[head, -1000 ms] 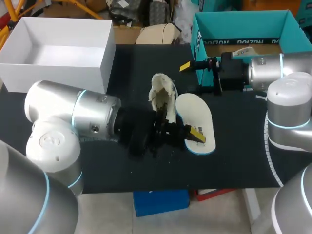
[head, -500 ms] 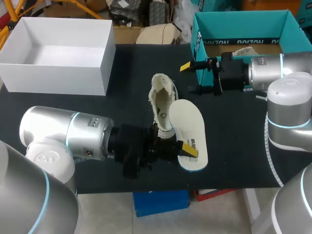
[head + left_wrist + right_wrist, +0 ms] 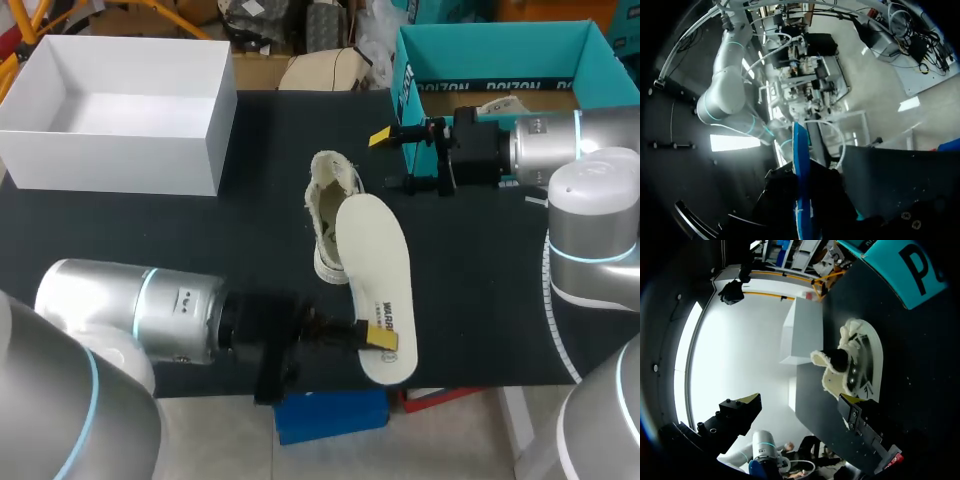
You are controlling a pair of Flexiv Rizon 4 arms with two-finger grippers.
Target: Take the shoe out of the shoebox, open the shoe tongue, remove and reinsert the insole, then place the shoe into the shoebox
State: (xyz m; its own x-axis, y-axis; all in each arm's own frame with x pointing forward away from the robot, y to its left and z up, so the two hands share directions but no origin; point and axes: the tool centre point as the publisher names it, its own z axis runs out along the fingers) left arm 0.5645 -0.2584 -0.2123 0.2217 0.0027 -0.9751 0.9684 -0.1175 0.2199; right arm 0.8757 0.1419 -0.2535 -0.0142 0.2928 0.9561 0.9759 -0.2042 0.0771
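Two steps look done to us: the shoe [image 3: 328,215] lies out on the dark desk [image 3: 250,150], its opening spread wide, and the insole [image 3: 375,285] is out of it. We judge the step in hand to be the turn from removing the insole to putting it back.

Our left tool [image 3: 376,338] is closed on the insole's near end. The left wrist view shows the insole's thin blue edge [image 3: 801,175] running straight out between the dark fingers. The insole reaches away from that tool, and its far end sits just beside the shoe's right edge. We cannot tell whether the two touch.

Our right tool [image 3: 396,158] is spread wide and holds nothing. It hangs above the desk beside the teal box [image 3: 500,50], beyond the shoe. The white box [image 3: 120,160] stands well apart at the far left.

For the next move, we think the insole's free end must be turned toward the shoe's opening and slid in flat along the sole. The shoe is soft and unrestrained, so it may skid or fold under the push. Our right tool looks well placed to hold the shoe or keep the tongue back while the insole goes in.
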